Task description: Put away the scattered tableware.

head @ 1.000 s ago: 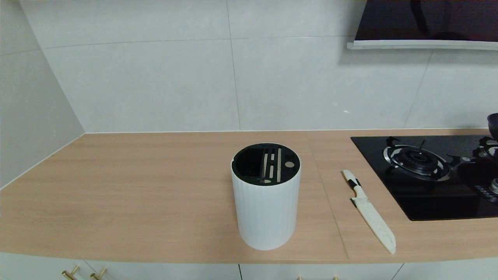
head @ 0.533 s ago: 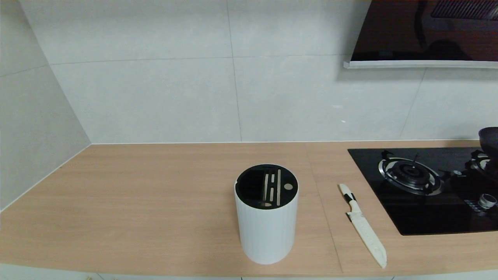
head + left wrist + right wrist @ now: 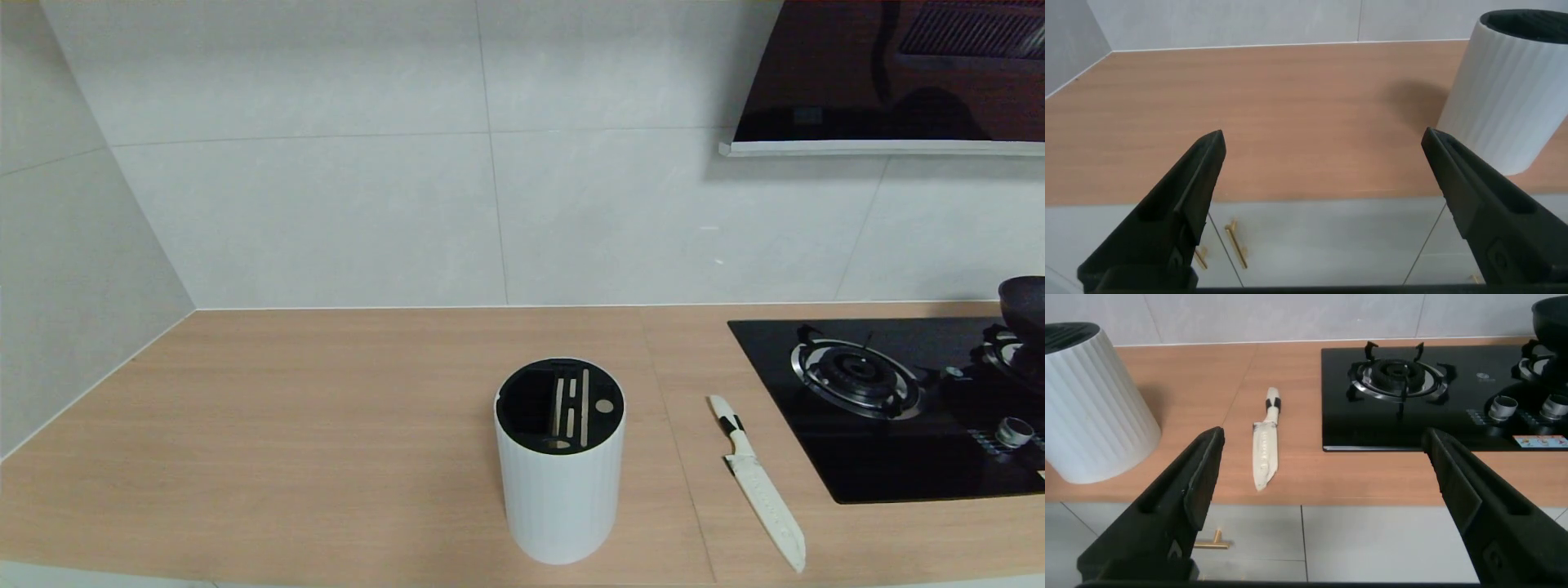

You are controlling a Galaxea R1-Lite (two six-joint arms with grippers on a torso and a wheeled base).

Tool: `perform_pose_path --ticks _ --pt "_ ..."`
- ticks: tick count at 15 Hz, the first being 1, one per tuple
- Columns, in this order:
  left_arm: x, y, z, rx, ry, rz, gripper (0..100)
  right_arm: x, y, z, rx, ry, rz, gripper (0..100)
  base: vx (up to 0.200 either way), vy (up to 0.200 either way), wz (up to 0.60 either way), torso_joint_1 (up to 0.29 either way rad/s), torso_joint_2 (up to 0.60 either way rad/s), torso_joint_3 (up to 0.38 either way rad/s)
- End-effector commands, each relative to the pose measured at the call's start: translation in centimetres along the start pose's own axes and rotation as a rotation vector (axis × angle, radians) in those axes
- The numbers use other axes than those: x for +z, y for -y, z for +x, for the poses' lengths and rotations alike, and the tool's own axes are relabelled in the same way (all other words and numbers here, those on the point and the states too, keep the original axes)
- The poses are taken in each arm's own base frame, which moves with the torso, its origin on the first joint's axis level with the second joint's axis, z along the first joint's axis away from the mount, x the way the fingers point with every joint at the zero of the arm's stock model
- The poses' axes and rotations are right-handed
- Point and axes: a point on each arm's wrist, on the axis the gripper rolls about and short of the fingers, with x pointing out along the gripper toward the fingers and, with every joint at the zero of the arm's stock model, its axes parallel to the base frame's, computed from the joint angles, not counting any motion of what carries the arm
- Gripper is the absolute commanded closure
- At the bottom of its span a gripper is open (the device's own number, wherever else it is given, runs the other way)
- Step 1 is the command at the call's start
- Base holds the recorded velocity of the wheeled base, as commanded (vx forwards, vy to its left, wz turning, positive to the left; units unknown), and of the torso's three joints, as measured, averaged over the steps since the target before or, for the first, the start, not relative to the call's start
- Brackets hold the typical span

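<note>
A white knife [image 3: 755, 482] with a black band on its handle lies flat on the wooden counter [image 3: 326, 425], its blade pointing toward the front edge. Left of it stands a white ribbed cylindrical knife holder [image 3: 560, 482] with a black slotted top. In the left wrist view my left gripper [image 3: 1323, 204] is open in front of the counter edge, the holder [image 3: 1503, 90] beyond one finger [image 3: 1184, 204]. My right gripper [image 3: 1323, 498] is open too, held in front of the counter, with the knife [image 3: 1266, 445] and the holder [image 3: 1094, 400] ahead of it.
A black gas stove [image 3: 882, 408] is set into the counter right of the knife, with a dark pot [image 3: 1024, 298] at the far right and a range hood [image 3: 898, 73] above. Tiled walls close the back and left. Cabinet handles [image 3: 1234, 243] sit below the counter edge.
The whole head picture has shifted, so the camera moved; holder and knife sit lower in it and look a little smaller. They have not moved on the counter.
</note>
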Motion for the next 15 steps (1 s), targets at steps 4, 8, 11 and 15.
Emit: perform_pose_path --ticks 4,8,11,15 --pt "0.0 0.0 0.0 0.002 0.000 -0.001 0 0.0 0.0 0.0 0.001 -0.001 0.000 0 0.000 0.000 0.00 0.000 0.00 0.000" --pt "0.0 0.0 0.0 0.002 0.000 -0.001 0 0.0 0.0 0.0 0.001 -0.001 0.001 0 0.000 0.000 0.00 0.000 0.00 0.000" --pt "0.0 0.0 0.0 0.001 0.000 -0.001 0 0.0 0.0 0.0 -0.002 -0.001 -0.006 0 0.000 0.000 0.00 0.000 0.00 0.000" --pt "0.0 0.0 0.0 0.001 0.000 -0.001 0 2.8 -0.1 -0.6 0.027 0.155 0.033 0 0.000 0.000 0.00 0.000 0.00 0.000"
